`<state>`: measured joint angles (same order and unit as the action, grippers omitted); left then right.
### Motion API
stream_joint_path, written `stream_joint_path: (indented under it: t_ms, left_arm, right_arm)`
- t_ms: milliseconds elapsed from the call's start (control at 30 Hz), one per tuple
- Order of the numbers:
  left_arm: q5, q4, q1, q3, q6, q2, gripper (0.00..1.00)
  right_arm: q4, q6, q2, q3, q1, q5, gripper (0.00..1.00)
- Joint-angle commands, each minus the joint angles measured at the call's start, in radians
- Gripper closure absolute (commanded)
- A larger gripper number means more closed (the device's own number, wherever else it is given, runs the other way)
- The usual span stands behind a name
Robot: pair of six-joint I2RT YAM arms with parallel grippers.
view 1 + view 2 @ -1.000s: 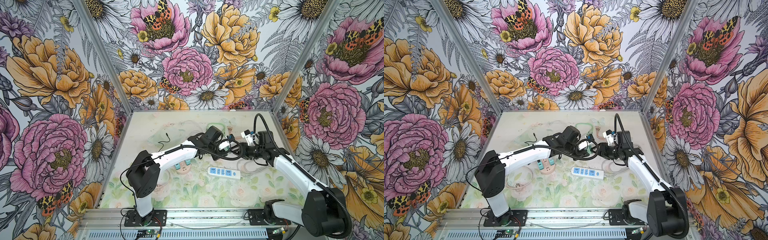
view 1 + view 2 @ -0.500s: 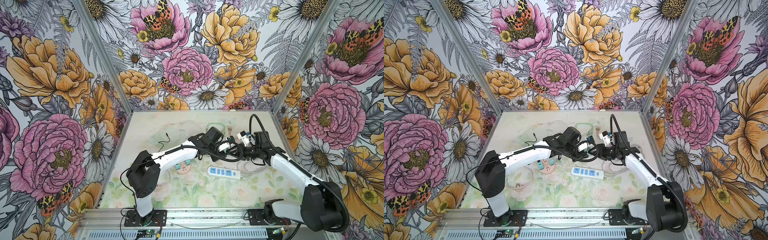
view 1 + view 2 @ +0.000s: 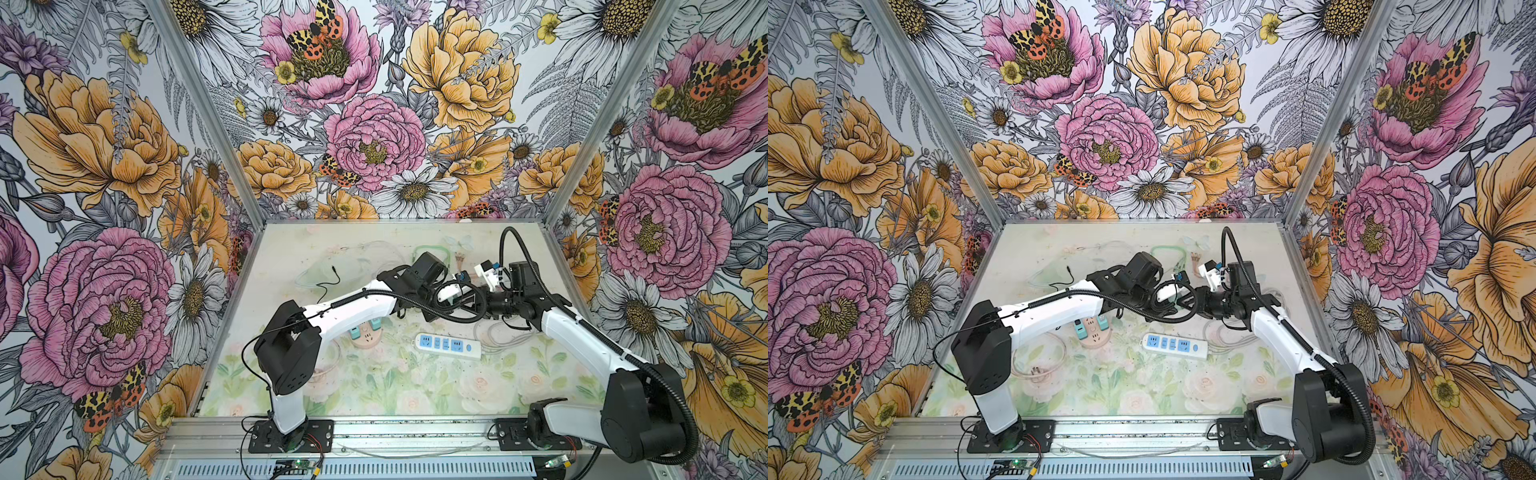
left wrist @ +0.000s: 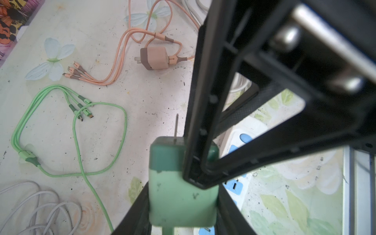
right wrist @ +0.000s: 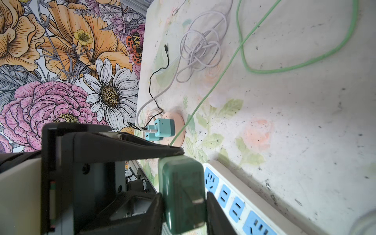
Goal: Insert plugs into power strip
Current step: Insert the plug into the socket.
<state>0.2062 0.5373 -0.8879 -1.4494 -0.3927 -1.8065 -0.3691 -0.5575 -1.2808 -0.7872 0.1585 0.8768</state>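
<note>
handover is the step in hand, as i judge it: the green plug [image 4: 173, 195] hangs in the air above the table, near the white power strip [image 3: 449, 346], with both my claws on it. my left claw [image 4: 183, 203] is clenched on its pale body. my right claw [image 5: 184, 196] is clamped across the dark end, jaws flat against two sides. to do this well, i want the right grip firm and square before the left lets go, or the cube may twist. my pads must not cover the prong [image 4: 176, 128]. the green cable [image 4: 81, 142] trails loose over the table, so i should move slowly and not drag it. next i would turn the prongs down toward a two-slot blue socket [image 5: 223, 196]. two teal plugs [image 5: 162, 128] sit in the round pink hub [image 5: 180, 130]; the pink-brown plug [image 4: 156, 58] lies on the table.
</note>
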Motion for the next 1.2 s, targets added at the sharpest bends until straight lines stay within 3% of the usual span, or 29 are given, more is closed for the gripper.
stream_joint_path:
  t_ms: [0, 267, 367, 600, 767, 967, 1067, 1167]
  left_arm:
    - [0.021, -0.070, -0.007, -0.040, 0.006, 0.006, 0.81]
    - [0.033, -0.117, -0.008, -0.034, 0.003, 0.006, 0.81]
    - [0.031, -0.116, -0.008, -0.036, -0.003, 0.003, 0.82]
    - [0.036, -0.117, -0.009, -0.010, -0.002, 0.018, 0.82]
    - [0.042, -0.118, -0.016, -0.022, -0.001, 0.022, 0.81]
    - [0.028, -0.120, -0.026, -0.063, -0.003, -0.004, 0.72]
    - [-0.001, -0.120, -0.030, -0.067, 0.001, -0.005, 0.55]
    - [-0.037, -0.131, -0.027, -0.037, 0.021, 0.007, 0.47]
  right_arm:
    - [0.029, -0.015, -0.001, 0.014, 0.010, 0.010, 0.65]
    - [0.044, -0.038, 0.008, 0.019, 0.016, 0.043, 0.55]
    - [0.042, -0.039, 0.022, 0.022, 0.016, 0.035, 0.60]
    - [0.044, -0.049, 0.027, 0.007, 0.016, 0.001, 0.61]
    - [0.048, -0.062, 0.010, -0.003, 0.016, 0.001, 0.71]
    - [0.052, -0.071, 0.044, 0.005, 0.018, -0.012, 0.88]
    - [0.051, -0.073, 0.057, 0.005, 0.016, -0.030, 0.93]
    - [0.051, -0.071, 0.068, 0.001, 0.015, -0.055, 0.99]
